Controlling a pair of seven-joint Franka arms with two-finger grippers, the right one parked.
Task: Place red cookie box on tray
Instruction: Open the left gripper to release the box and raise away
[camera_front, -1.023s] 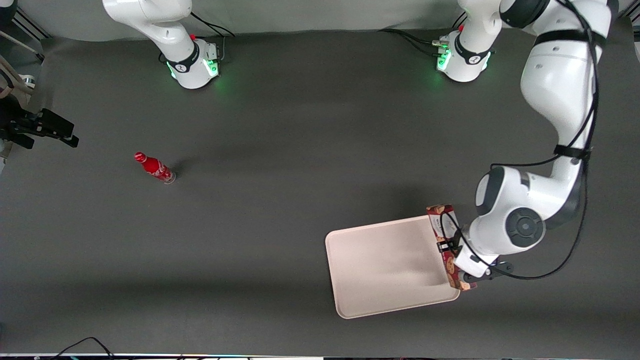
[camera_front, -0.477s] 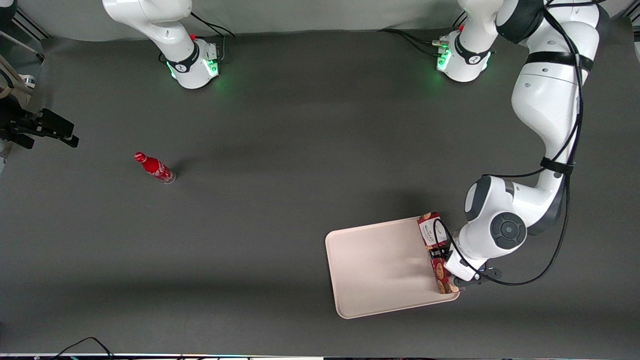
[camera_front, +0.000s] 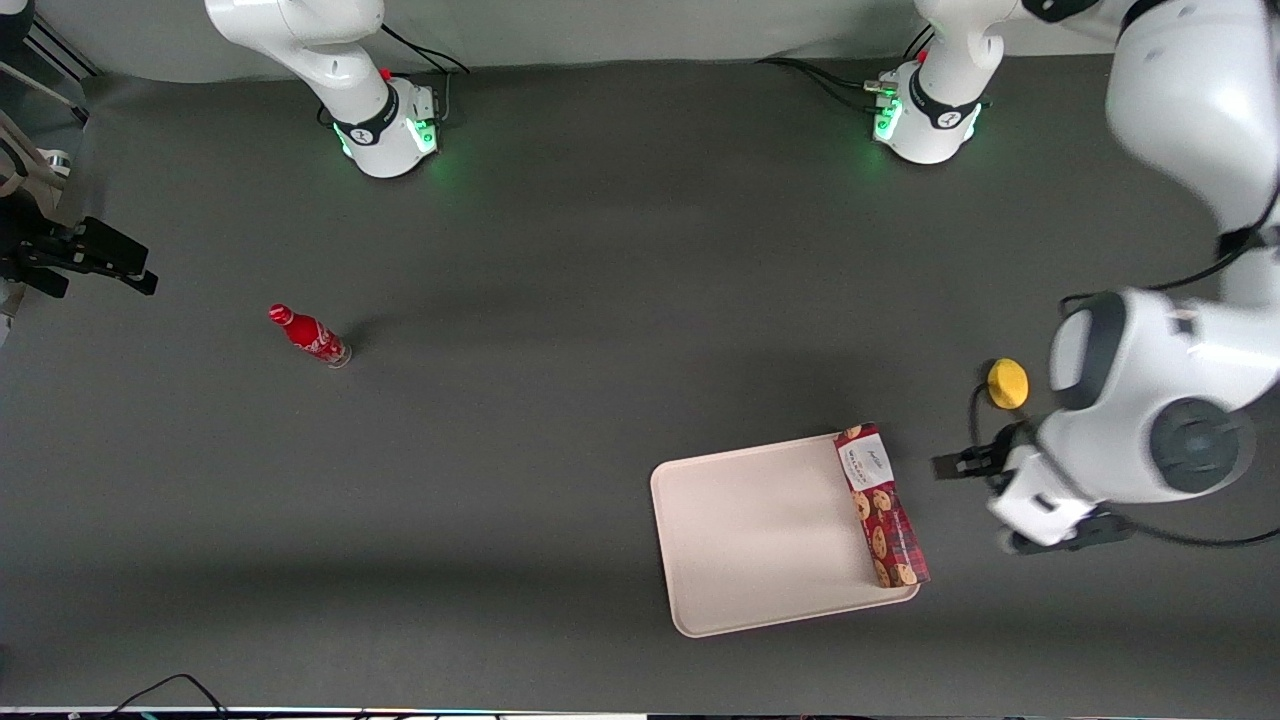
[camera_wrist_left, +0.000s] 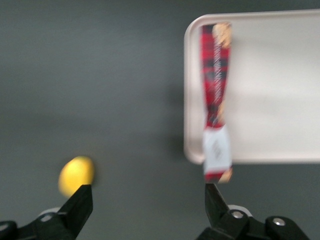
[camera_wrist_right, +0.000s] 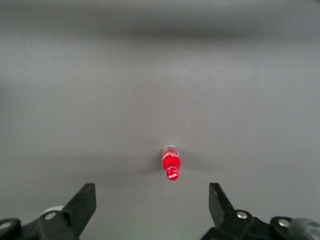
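**Cookie box lying along the tray's edge, gripper off to the side**

So the red cookie box (camera_front: 882, 505) is a long skinny carton, dark red plaid with chocolate-chip cookies printed on it and a white label at the end farther from the front camera. It's lying flat along the short edge of the tray (camera_front: 760, 530) at the working arm's end of the table. From the wrist camera the labelled end (camera_wrist_left: 216, 150) pokes out a bit over the rim, so it's not fully inside.

The tray itself is a big pale pinkish-cream rectangle, smooth and matte, with rounded corners and a low raised rim (camera_wrist_left: 188, 90). Everything sits on a dark grey table (camera_front: 600, 300) that looks like flat matte fabric.

The gripper (camera_front: 985, 490) is clear of the box, over bare table beside the tray, fingers spread wide with nothing between them. A small round yellow thing (camera_front: 1007, 383) sits near it. A little red bottle (camera_front: 309, 335) stands toward the parked arm's end.
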